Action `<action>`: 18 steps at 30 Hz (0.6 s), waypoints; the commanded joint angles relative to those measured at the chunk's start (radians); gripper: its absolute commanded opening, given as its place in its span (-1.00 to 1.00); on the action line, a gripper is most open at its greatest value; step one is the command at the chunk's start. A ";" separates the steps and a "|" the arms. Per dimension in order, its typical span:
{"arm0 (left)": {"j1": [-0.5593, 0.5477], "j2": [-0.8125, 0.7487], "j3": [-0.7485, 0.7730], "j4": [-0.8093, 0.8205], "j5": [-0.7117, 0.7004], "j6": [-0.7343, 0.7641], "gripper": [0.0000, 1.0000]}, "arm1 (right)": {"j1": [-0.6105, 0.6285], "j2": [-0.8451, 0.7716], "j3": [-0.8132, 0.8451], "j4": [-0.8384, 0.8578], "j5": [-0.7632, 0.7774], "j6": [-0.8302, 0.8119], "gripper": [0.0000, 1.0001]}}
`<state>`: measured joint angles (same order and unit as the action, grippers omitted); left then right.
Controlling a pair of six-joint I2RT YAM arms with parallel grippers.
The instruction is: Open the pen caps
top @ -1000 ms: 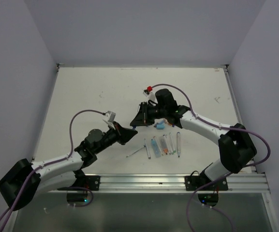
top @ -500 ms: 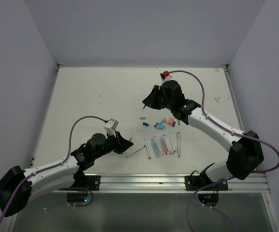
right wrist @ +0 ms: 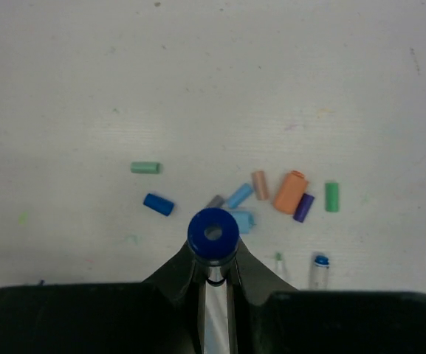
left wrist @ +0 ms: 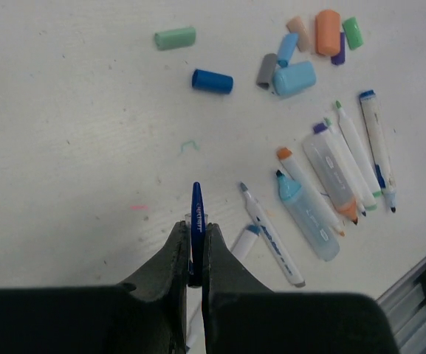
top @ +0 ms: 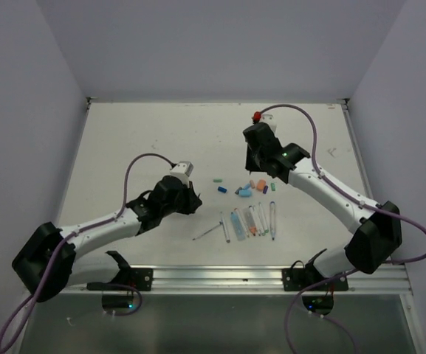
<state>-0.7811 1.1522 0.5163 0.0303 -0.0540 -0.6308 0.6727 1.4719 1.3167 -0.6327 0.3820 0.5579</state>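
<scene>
My left gripper [left wrist: 196, 221] is shut on a slim dark blue cap piece [left wrist: 196, 200] with a clear collar, held above the table left of the pens [top: 190, 200]. My right gripper [right wrist: 213, 249] is shut on a white pen barrel whose round dark blue end [right wrist: 213, 233] faces the camera; it hovers over the loose pen caps [top: 257, 161]. On the table lie a green cap [left wrist: 175, 37], a dark blue cap [left wrist: 213, 81], a light blue cap [left wrist: 294, 77] and an orange cap [left wrist: 328, 32]. The same green [right wrist: 145, 168], dark blue [right wrist: 158, 204] and orange [right wrist: 290, 192] caps show below the right gripper.
Several uncapped pens [top: 249, 221] lie side by side near the front edge [left wrist: 331, 177]. One thin pen [top: 207, 232] lies apart to their left. A metal rail [top: 272, 276] runs along the table's near edge. Grey walls stand close on both sides.
The two grippers were close together at the centre and have drawn apart. The right one swung back and right with the pen; the left dipped toward the near edge, then moved back again.
</scene>
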 commanded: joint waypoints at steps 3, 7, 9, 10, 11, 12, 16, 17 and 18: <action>0.103 0.193 0.149 0.026 0.103 0.072 -1.00 | -0.137 -0.126 -0.143 -0.166 -0.068 -0.087 -1.00; 0.128 0.268 0.186 0.052 0.065 0.065 -1.00 | -0.225 -0.160 -0.275 -0.193 -0.109 -0.131 -1.00; 0.128 0.294 0.186 0.100 0.065 0.063 -0.96 | -0.243 -0.182 -0.318 -0.176 -0.135 -0.125 -1.00; 0.128 0.306 0.198 0.109 0.065 0.060 -0.91 | -0.249 -0.185 -0.353 -0.168 -0.146 -0.119 -1.00; 0.128 0.337 0.208 0.111 0.066 0.060 -0.89 | -0.252 -0.179 -0.369 -0.157 -0.158 -0.115 -1.00; 0.128 0.354 0.220 0.111 0.074 0.065 -0.89 | -0.257 -0.173 -0.381 -0.153 -0.172 -0.112 -1.00; 0.129 0.412 0.251 0.125 0.094 0.068 -0.87 | -0.259 -0.116 -0.437 -0.133 -0.230 -0.081 -1.00; 0.128 0.429 0.258 0.128 0.095 0.069 -0.85 | -0.259 -0.107 -0.450 -0.113 -0.239 -0.075 -1.00; 0.129 0.437 0.261 0.128 0.091 0.071 -0.80 | -0.259 -0.091 -0.461 -0.101 -0.247 -0.070 -1.00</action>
<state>-0.6567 1.5661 0.7307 0.0990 0.0265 -0.5823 0.4183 1.3533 0.8852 -0.7761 0.1963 0.4717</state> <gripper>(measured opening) 0.088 0.132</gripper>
